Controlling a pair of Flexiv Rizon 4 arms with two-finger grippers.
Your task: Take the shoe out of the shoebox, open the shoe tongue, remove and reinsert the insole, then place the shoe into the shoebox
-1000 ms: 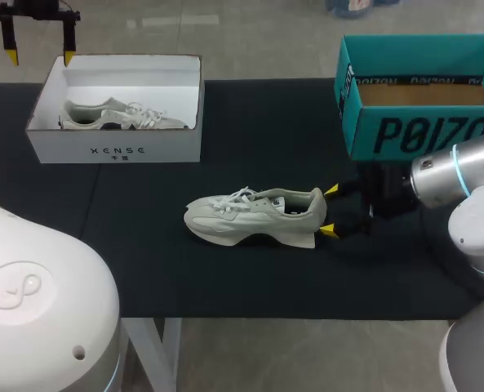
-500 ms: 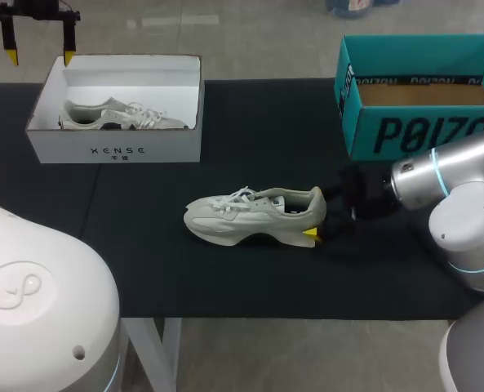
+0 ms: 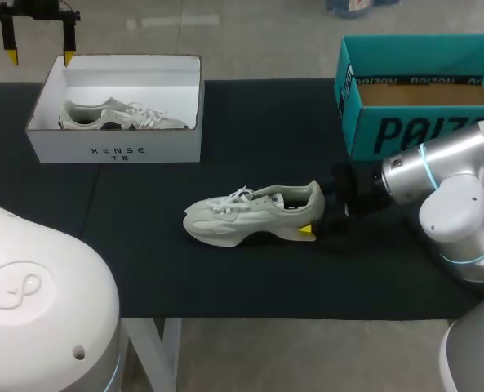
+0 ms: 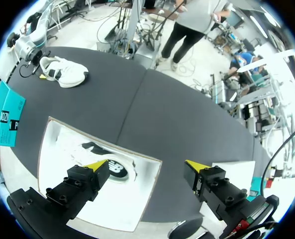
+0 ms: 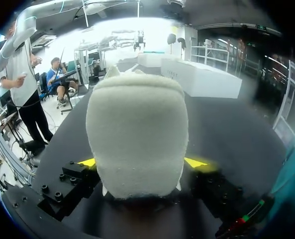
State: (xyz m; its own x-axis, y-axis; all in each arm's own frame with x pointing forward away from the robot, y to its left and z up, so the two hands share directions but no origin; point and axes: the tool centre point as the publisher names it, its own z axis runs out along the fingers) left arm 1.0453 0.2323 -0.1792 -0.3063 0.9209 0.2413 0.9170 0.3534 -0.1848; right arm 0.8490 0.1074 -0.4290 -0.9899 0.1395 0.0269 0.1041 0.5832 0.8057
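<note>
- Right gripper (image 5: pixel 142 162): at the 3 o'clock side of the table, closed about the heel of the shoe (image 3: pixel 250 214), with one yellow-tipped finger against each side of it.
- Table (image 3: pixel 266 114): black-topped; it carries both boxes and the shoe.
- Teal box (image 3: pixel 413 135): at 2 o'clock, open, with its brown floor showing.
- White box (image 3: pixel 115 149): at 10 o'clock, open, with a second shoe (image 3: pixel 119 116) inside.
- Left gripper (image 3: pixel 40 57): at 11 o'clock, hanging over the far corner of the white box, fingers spread and holding nothing.
- Shoe on the table: near the centre, outside both boxes. It stands on its sole, toe toward 9 o'clock and heel toward 3 o'clock, with the laces lying across the tongue.
- Progress, as judged: taking the shoe out of its box appears done. Opening the tongue, removing and reinserting the insole, and boxing the shoe again are all left to do, so this is an early stage.
</note>
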